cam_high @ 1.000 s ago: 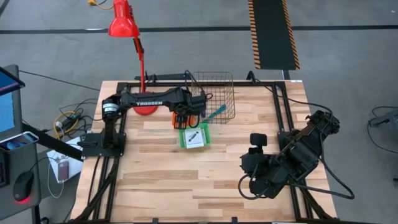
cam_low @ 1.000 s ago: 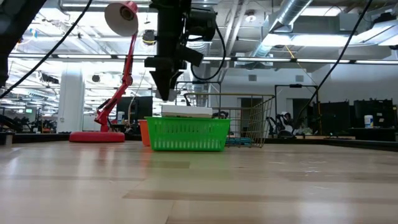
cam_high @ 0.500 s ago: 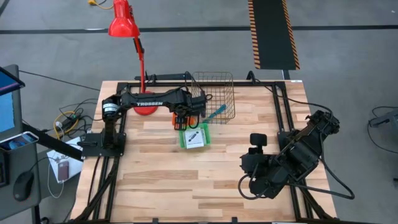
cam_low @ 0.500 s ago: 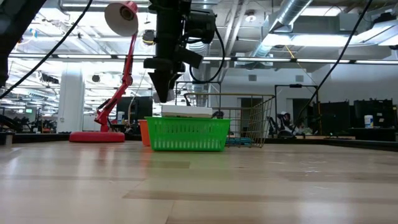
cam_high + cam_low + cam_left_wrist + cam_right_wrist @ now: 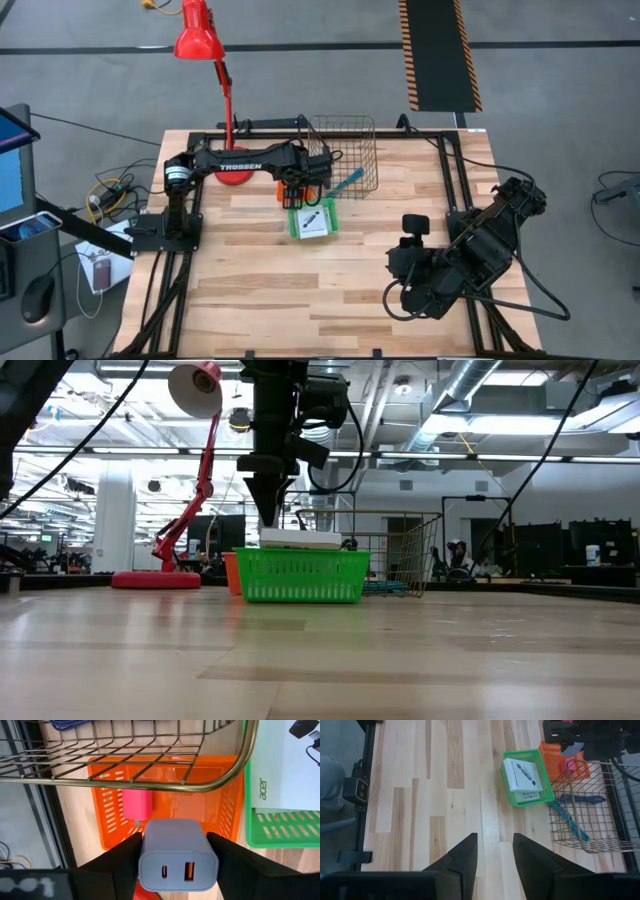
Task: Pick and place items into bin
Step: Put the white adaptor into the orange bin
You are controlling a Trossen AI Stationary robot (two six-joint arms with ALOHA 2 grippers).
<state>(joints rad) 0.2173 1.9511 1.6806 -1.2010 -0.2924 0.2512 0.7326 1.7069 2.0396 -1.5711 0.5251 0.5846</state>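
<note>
My left gripper is shut on a pale lavender block with two ports, just above the orange bin; in the high view this gripper is at the table's far middle. A pink block lies on the orange bin's floor. White card packs lie in the green bin. A teal cable bundle and a dark blue one lie inside the wire basket. My right gripper is only slightly open, waiting over the table's near right. My left gripper pinches the lavender block by its two opposite side faces, one finger on each side. The fingers point down from above. The block is lifted clear above the orange bin, its port face turned toward the wrist camera.
The wire basket's rim overhangs the orange bin's right side. The green bin stands right beside the orange one. A red desk lamp stands at the far left. Bare wood spreads across the table's near half.
My left gripper, still shut on the block, has stayed in place over the bins.
</note>
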